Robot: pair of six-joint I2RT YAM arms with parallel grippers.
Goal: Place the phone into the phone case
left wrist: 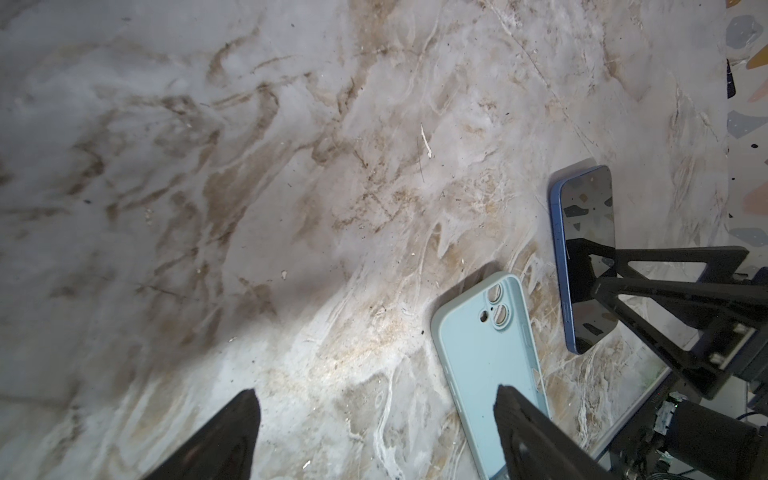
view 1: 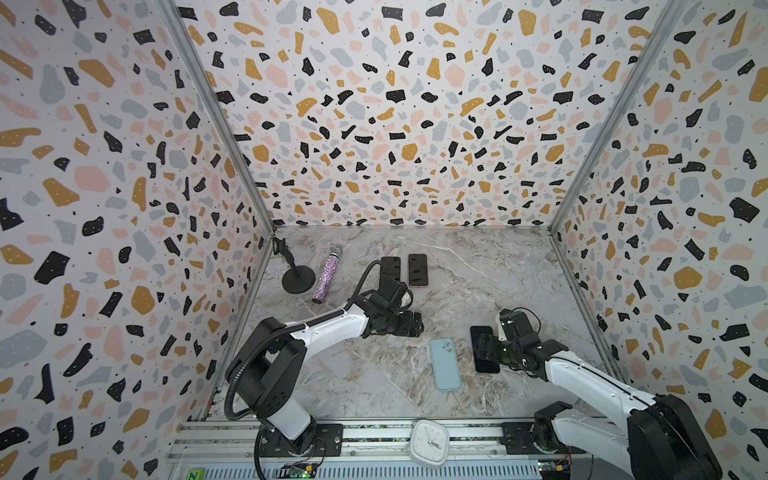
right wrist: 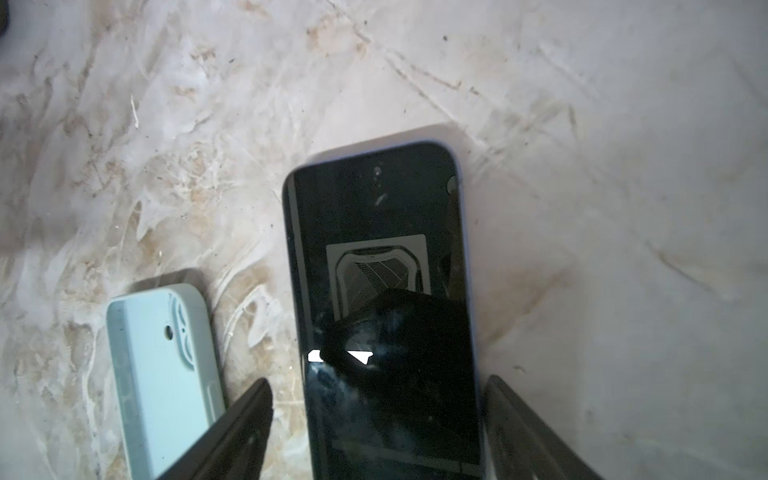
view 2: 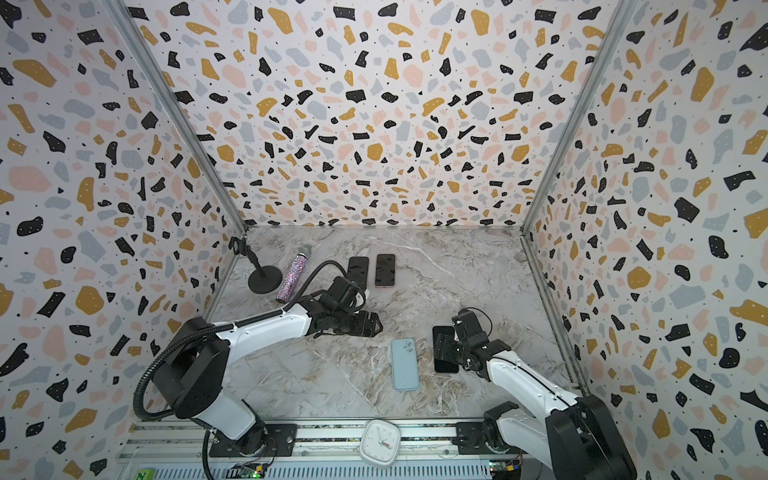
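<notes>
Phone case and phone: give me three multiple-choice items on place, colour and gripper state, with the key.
1. In both top views the phone case lies: A) left of the phone, apart from it; B) on top of it; C) underneath it.
2. The phone case is: A) pink; B) light blue; C) black.
3. The right gripper is: A) shut on the phone; B) open, jaws astride the phone; C) shut on the phone case.
1 A: bare table shows between them. 2 B: plain in every view. 3 B: the right wrist view shows a gap at the phone's edge.
</notes>
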